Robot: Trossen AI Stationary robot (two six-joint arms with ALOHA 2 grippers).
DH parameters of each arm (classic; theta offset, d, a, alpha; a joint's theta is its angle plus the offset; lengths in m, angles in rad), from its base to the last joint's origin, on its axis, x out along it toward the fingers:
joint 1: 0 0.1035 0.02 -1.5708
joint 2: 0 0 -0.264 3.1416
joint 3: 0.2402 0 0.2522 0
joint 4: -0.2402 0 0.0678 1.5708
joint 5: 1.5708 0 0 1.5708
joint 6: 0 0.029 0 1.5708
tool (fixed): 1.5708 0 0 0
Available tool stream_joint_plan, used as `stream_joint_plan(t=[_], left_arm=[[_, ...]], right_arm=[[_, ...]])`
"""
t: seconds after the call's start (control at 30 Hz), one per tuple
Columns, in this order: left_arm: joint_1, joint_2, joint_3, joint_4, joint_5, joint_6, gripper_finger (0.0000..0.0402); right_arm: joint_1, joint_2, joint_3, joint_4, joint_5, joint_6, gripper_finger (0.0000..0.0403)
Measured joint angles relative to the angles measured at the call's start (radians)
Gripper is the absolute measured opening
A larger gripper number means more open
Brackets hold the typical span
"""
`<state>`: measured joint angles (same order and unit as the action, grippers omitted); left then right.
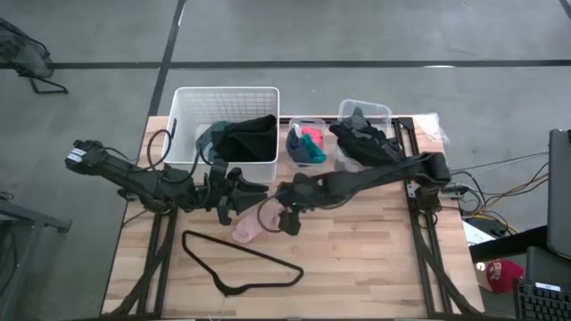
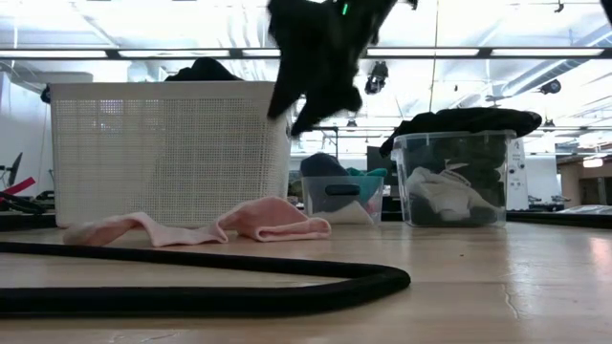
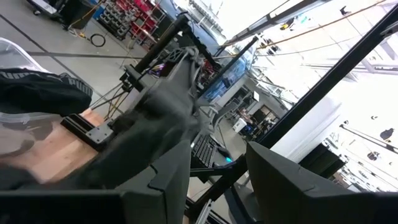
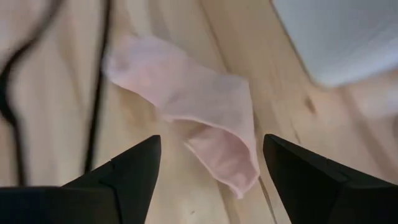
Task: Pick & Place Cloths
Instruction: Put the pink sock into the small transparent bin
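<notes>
A small pink cloth (image 1: 249, 228) lies flat on the wooden table, also shown in the low view (image 2: 258, 220) and the right wrist view (image 4: 199, 118). My right gripper (image 1: 287, 219) hangs open well above its right end, fingers slanting down without touching it. My left gripper (image 1: 243, 189) is open and level, just left of the right gripper, near the white basket's front; it holds nothing (image 3: 217, 193). Black and teal cloths (image 1: 239, 138) lie in the basket.
The white basket (image 1: 187, 107) stands at the table's far edge. Right of it are two clear tubs, one with teal, pink and red cloths (image 1: 306, 145) and one heaped with black cloths (image 1: 366, 138). A black wire hanger (image 1: 241, 263) lies near the table's near edge.
</notes>
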<state>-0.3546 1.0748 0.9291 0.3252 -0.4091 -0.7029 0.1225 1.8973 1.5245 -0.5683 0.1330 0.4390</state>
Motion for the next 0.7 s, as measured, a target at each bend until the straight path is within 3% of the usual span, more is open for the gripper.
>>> stream_joint_plan(t=[0.37,0.7], left_arm=[[0.0,0.0,0.001,0.014,0.0,-0.014,0.0162],[0.0,0.0,0.001,0.011,0.0,-0.033,0.0162]], right_arm=[[-0.005,0.226,0.027,0.003,0.005,0.033,0.0239],[-0.014,0.265,0.026,0.005,0.003,0.116,0.019]])
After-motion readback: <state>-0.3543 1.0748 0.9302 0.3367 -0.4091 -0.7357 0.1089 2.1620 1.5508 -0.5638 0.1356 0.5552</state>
